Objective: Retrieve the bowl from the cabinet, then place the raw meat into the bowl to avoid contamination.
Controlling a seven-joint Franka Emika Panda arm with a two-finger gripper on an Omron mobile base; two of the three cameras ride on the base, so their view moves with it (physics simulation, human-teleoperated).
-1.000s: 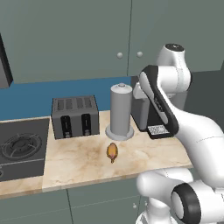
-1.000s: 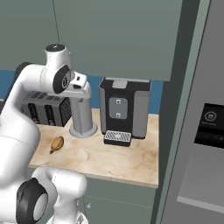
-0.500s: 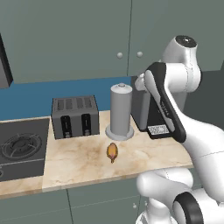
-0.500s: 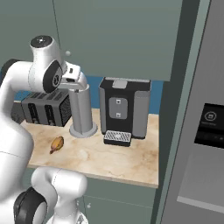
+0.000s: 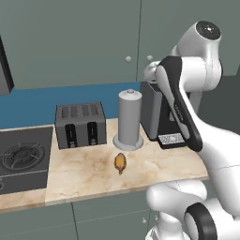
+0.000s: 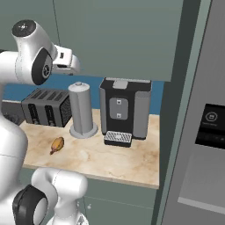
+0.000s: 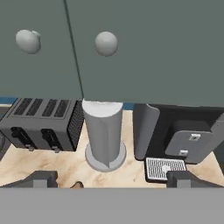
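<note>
The raw meat (image 5: 120,162) is a small orange-brown lump lying on the marble counter in front of the grey canister, also seen in the right base view (image 6: 57,144). The cabinet (image 5: 93,37) hangs above the counter with both doors shut and two round knobs (image 7: 106,43) side by side. The bowl is hidden. My gripper (image 7: 112,179) is raised above the canister, level with the cabinet's lower edge and facing the doors. It is open, with its fingertips (image 7: 41,178) wide apart and nothing between them. In the right base view the hand (image 6: 66,61) is close to the doors.
A dark toaster (image 5: 80,124) stands at the left of the counter. The tall grey canister (image 5: 130,119) and a black coffee machine (image 6: 125,107) are in the middle. A stove (image 5: 23,157) lies at far left and a tall fridge (image 6: 206,132) closes off the right.
The arm has lifted the hand from canister height up toward the cabinet knobs. The gripper has stayed open, and the meat has not moved.
</note>
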